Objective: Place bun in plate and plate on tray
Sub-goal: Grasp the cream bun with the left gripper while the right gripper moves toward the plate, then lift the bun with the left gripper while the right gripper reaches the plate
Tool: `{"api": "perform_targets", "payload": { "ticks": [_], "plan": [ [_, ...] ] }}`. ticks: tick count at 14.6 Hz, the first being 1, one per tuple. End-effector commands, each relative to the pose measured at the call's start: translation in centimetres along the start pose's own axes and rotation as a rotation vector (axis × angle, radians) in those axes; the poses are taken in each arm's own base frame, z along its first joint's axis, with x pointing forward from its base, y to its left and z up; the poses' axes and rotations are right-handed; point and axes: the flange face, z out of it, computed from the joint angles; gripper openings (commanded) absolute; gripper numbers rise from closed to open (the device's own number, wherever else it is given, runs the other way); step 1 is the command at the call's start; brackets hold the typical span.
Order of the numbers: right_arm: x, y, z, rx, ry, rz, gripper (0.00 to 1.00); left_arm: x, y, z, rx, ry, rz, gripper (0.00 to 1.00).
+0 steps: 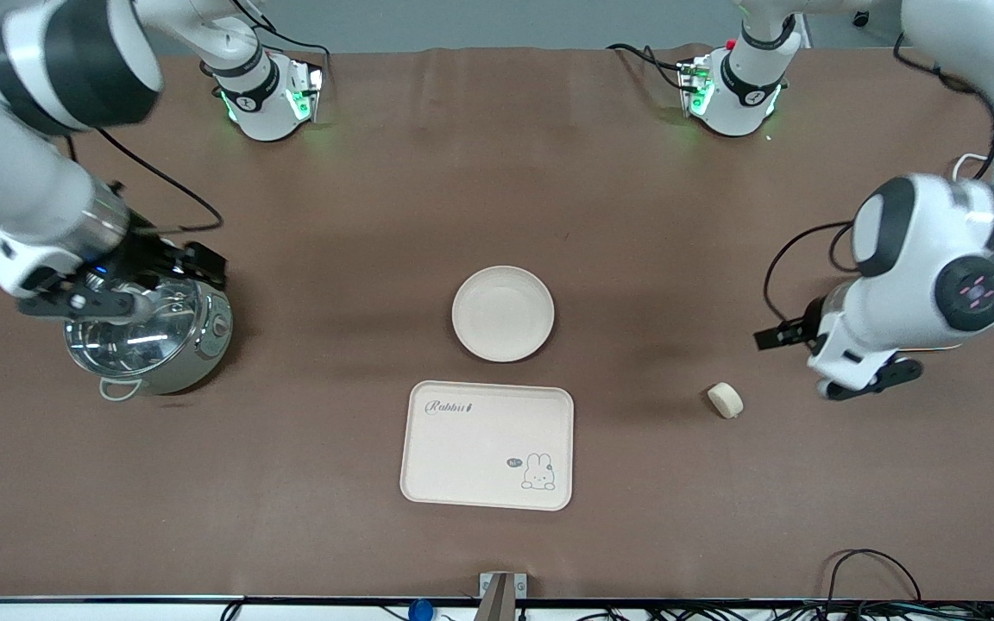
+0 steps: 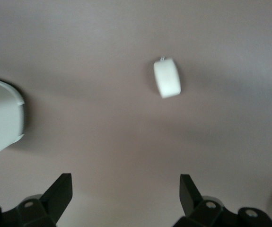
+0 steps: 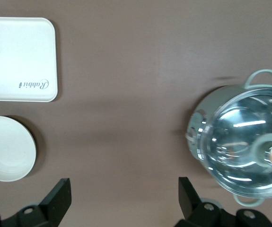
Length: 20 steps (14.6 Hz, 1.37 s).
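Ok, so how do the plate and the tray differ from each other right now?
Shape: the plate is round with a raised rim, the tray rectangular with rounded corners.
Marking: the plate is plain, the tray carries "Rabbit" script and a small bunny drawing.
Size: the plate is narrower than the tray.
Place: the plate lies farther from the front camera than the tray, with a gap between them.
Both are cream, hold nothing and sit flat on the table.

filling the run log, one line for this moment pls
bun on table, untouched | plate empty | tray empty | left gripper open | right gripper open
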Motion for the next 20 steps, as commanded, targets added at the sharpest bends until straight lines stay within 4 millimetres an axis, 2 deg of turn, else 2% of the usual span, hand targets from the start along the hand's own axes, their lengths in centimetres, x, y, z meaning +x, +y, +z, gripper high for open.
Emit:
{"api": "perform_targets", "payload": {
  "ticks": [1,4,5,7,8,10,11,14,17,20],
  "plan": [
    [-1.3,-3.2,4.9,0.017,0.004,0.069,1.00,1.7,2.4,5.1,-0.044,0.008,-0.084,1.00],
    [-2.7,-5.4,10.4,0.030,0.032,0.118,1.00,3.5,3.9,10.1,-0.089,0.049,-0.148,1.00],
    [-3.3,-5.8,12.2,0.035,0.047,0.111,1.00,3.9,4.1,10.9,-0.102,0.065,-0.149,1.00],
    [-4.2,-6.2,14.8,0.046,0.065,0.107,1.00,5.0,4.3,13.1,-0.138,0.104,-0.177,0.98],
    [-4.8,-7.1,15.8,0.060,0.078,0.102,1.00,5.3,4.5,14.1,-0.148,0.116,-0.188,0.97],
    [-5.5,-9.0,18.5,0.074,0.080,0.125,1.00,5.6,4.6,15.4,-0.147,0.117,-0.187,0.90],
    [-5.8,-10.3,19.7,0.074,0.080,0.140,1.00,5.8,4.3,16.0,-0.142,0.113,-0.189,0.82],
    [-6.4,-13.7,22.9,0.095,0.122,0.188,1.00,6.0,3.9,16.1,-0.141,0.112,-0.196,0.58],
    [-6.5,-15.7,26.6,0.120,0.170,0.225,1.00,5.9,4.0,16.1,-0.141,0.112,-0.194,0.33],
    [-8.0,-18.5,30.3,0.127,0.181,0.231,1.00,5.4,4.4,14.8,-0.135,0.105,-0.187,0.27]
  ]
}}
